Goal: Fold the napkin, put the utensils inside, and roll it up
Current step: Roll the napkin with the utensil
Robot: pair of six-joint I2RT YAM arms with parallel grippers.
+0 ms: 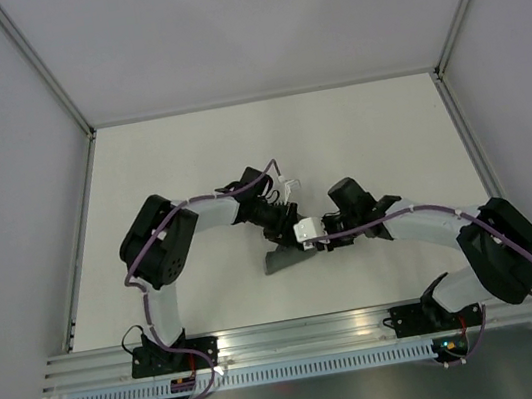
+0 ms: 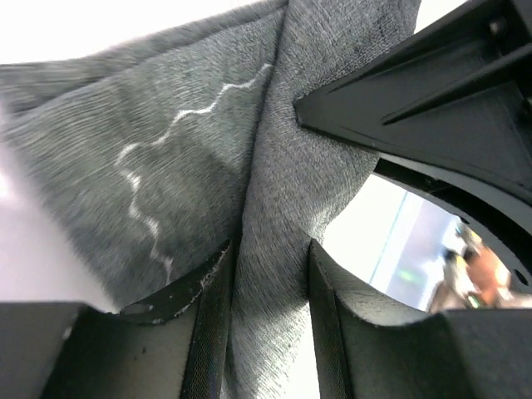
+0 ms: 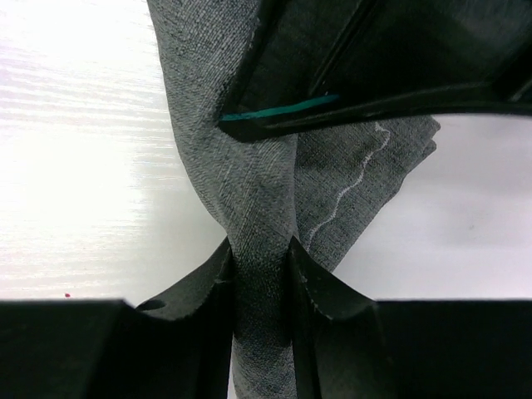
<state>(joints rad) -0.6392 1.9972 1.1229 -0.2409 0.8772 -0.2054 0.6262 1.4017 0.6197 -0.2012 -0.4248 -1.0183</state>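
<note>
Overhead view: the two white-and-black arms are meeting near the middle of the white rectangular table (image 1: 189, 161), their wrists almost touching. The dark grey woven fabric napkin (image 1: 286, 259) is hanging bunched just below and between them. Its lower end is lying crumpled on the table surface, slightly left of centre and nearer the front edge than the back.

Left wrist view: the left gripper (image 2: 273, 320) is standing with a gathered band of the napkin running up between its two black fingers (image 2: 208, 324). The cloth is filling the gap and touching both inner faces, but whether the fingers are pressing on it firmly cannot be told. A thin pale stitched line (image 2: 187, 120) is wandering across the looser fold to the left. The black body of the other tool is crowding the upper right corner.

Right wrist view: the right gripper (image 3: 259, 287) is pinching a narrow twisted neck of the napkin between its closely drawn fingers. The fabric is widening above the pinch into folds, where the stitched line is showing again, and it is passing behind the black underside of the left gripper at the top.
</note>
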